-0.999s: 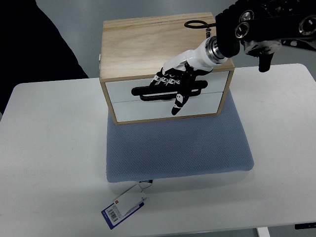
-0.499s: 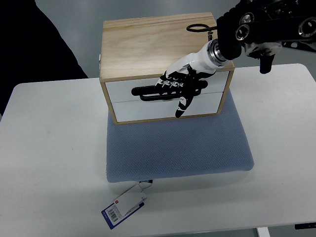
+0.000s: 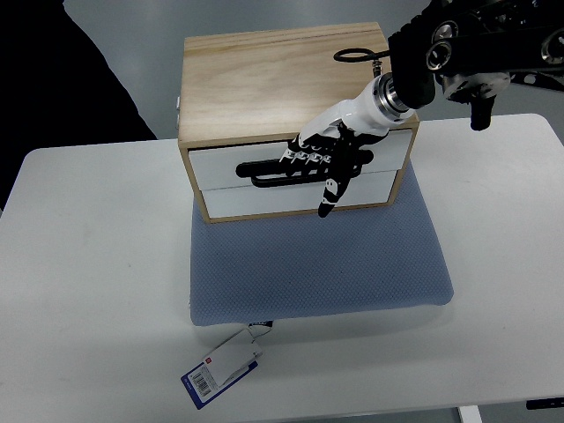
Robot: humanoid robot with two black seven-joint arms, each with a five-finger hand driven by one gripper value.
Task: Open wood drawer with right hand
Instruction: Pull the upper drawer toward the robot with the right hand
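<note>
A light wood drawer box [image 3: 264, 79] stands on a blue mat [image 3: 317, 264] at the back of the table. It has two white drawer fronts, one above the other. A black handle [image 3: 264, 176] runs across the upper drawer front [image 3: 220, 166]. My right hand [image 3: 323, 163] reaches in from the upper right, its black-and-white fingers curled over the right part of that handle. One finger points down over the lower drawer front [image 3: 256, 203]. The upper drawer front stands slightly forward of the box. The left arm is out of view.
The white table [image 3: 88, 264] extends to both sides of the mat. A blue and white tag [image 3: 220, 370] lies near the front edge. A large dark shape [image 3: 62, 79] fills the upper left corner. The black right arm [image 3: 480, 44] hangs over the box's right rear.
My right hand has shifted a little toward the front and right with the handle, and the upper drawer front has come slightly forward.
</note>
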